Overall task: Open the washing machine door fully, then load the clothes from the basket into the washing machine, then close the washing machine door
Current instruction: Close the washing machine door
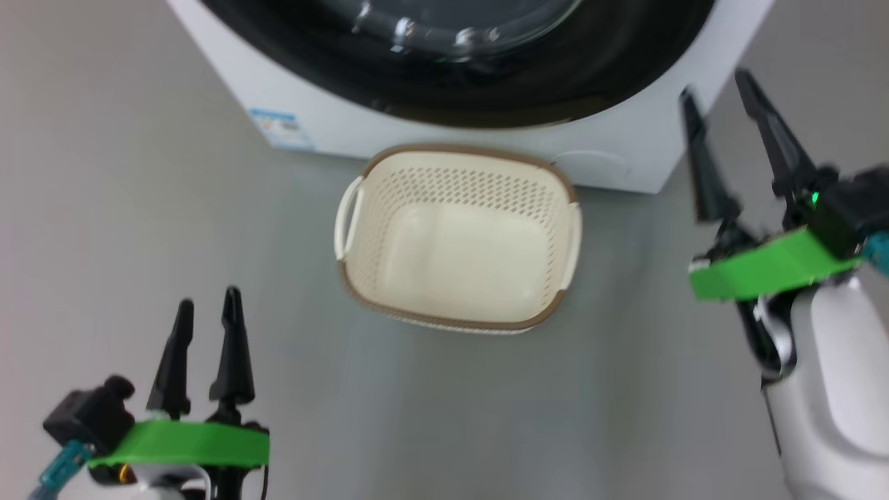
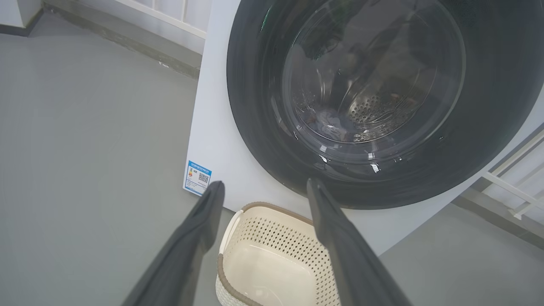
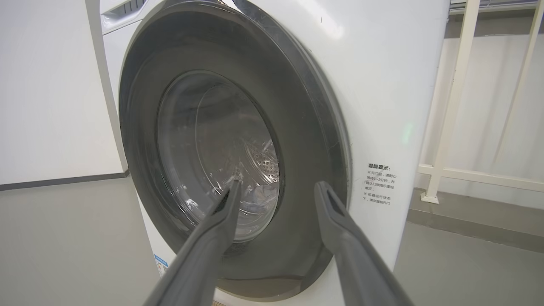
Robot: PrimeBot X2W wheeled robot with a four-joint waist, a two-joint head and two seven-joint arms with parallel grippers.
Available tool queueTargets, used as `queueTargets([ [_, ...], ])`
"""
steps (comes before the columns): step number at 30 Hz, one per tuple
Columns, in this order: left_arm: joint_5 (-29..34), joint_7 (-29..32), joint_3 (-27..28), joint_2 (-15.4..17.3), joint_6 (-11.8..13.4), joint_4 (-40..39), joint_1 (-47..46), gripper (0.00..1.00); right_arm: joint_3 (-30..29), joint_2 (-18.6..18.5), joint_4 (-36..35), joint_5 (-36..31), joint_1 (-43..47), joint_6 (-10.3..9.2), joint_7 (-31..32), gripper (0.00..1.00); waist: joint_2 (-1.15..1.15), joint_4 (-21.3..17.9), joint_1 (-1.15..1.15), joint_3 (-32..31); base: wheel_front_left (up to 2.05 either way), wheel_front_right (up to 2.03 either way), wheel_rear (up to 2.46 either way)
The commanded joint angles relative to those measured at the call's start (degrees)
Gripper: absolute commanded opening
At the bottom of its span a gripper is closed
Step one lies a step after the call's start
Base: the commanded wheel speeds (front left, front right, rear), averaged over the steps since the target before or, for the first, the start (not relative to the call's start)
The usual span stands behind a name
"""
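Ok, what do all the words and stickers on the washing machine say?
"温馨提示:" heads the printed notice on the washing machine, right of the door; the smaller lines under it are too small to read.
The blue label sticker, low on the machine's front, shows a QR code, but its words are too small to read.

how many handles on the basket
2. The left handle sits on the left side of the basket, the right handle on the opposite side.
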Motion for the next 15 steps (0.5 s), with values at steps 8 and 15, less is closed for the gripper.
queueTargets([
  [8, 5.3, -0.4, 5.1, 1.2, 0.1, 0.4, 4.1, 1.0, -0.6, 2.0, -6.6, 2.2, 12.7, -0.34, 0.0, 1.0, 0.0, -10.0, 0.0, -12.0, 0.0, 0.0, 0.0],
  [15, 7.5, -0.4, 4.6, 1.2, 0.4, 0.7, 6.6, 1.0, -4.1, 2.4, -10.1, 2.1, 21.9, -0.34, 0.0, 1.0, 0.0, -12.5, 0.0, -15.4, 0.0, 0.0, 0.0],
])
